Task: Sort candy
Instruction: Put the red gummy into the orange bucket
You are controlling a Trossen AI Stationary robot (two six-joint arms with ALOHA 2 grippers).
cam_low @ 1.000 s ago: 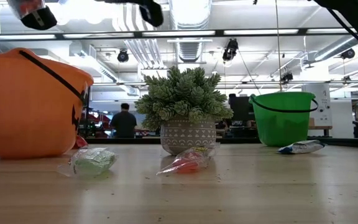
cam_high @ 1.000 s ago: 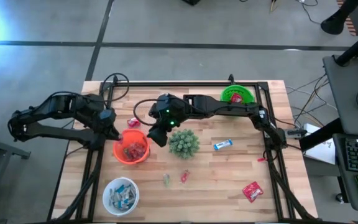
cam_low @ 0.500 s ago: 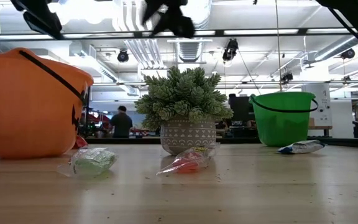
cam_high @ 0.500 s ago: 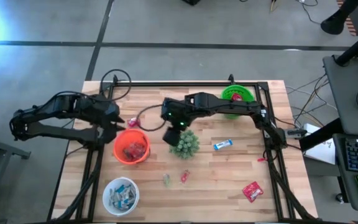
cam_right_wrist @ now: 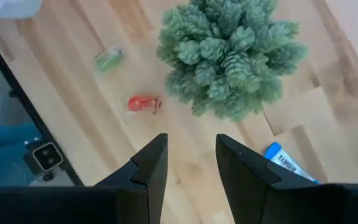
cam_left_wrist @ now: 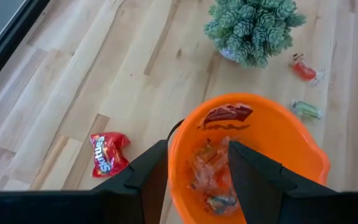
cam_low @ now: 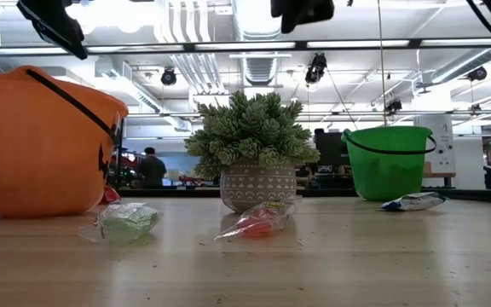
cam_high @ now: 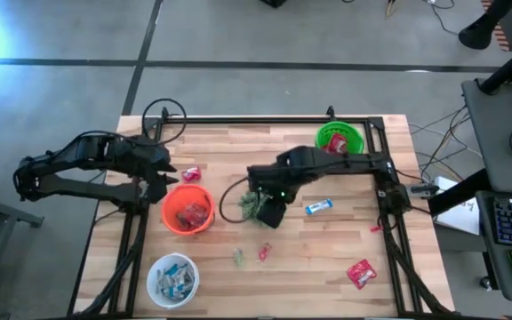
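Reaching in from the table's left edge, the left gripper (cam_left_wrist: 197,171) was held above the orange bowl (cam_high: 188,211), its fingers parted with nothing between them. Red sweets were seen inside that bowl, and a red packet (cam_high: 190,174) lay on the wood just beside it. Blue-and-white candy filled the white bowl (cam_high: 172,277) near the front edge. The right gripper (cam_right_wrist: 191,165) was poised over the potted plant (cam_low: 251,141), largely hiding it from above; its fingers stood apart, empty. A green piece (cam_high: 237,257) and a small red piece (cam_high: 263,252) lay loose in open wood. A blue-and-white bar (cam_high: 318,207) and another red packet (cam_high: 360,273) were placed farther right. The green bowl held a red packet.
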